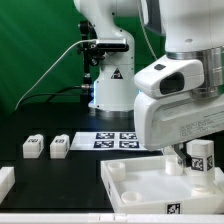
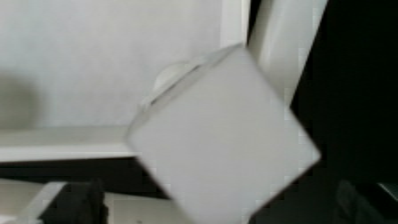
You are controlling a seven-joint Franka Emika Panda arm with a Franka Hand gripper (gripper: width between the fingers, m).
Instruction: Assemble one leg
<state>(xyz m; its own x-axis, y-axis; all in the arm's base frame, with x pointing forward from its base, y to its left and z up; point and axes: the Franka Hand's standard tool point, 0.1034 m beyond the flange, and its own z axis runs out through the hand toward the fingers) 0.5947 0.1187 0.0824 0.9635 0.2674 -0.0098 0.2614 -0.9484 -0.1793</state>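
Nearest in the exterior view: the tray (image 1: 125,190), flat on the black table with its rim up, bare toward the exterior view's left.

Just past its near edge, toward the exterior view's right: the leg (image 1: 203,160). Upright, tag toward the camera, long axis near vertical, lower end down at the tray's right-hand part (seated there or merely held over it, impossible to say).

Immediately beside the leg, on the exterior view's left: the gripper (image 1: 182,153), hanging from above under its bulky white housing, so close to the leg as to look in contact. Cannot tell the jaw spacing from here, nor any firm hold on the leg. Also a short pale stub under the housing, too small to name.

From the wrist view: a pale blurred block, very likely the leg (image 2: 222,140), filling the middle, tilted across the picture, in front of the tray (image 2: 107,70). Dark shapes flanking it, perhaps fingertips, too blurred to settle open or closed.

Judgement: everything in the coming move hinges on the leg's axis standing plumb over its seat in the tray, directly below the hand. Only one arm here, so no question of nearness.

Farther back, toward the exterior view's left: two spare legs (image 1: 33,146) (image 1: 60,146), side by side, well apart from the tray. Beyond them, the marker board (image 1: 118,139). Farthest: the arm's base (image 1: 110,85).
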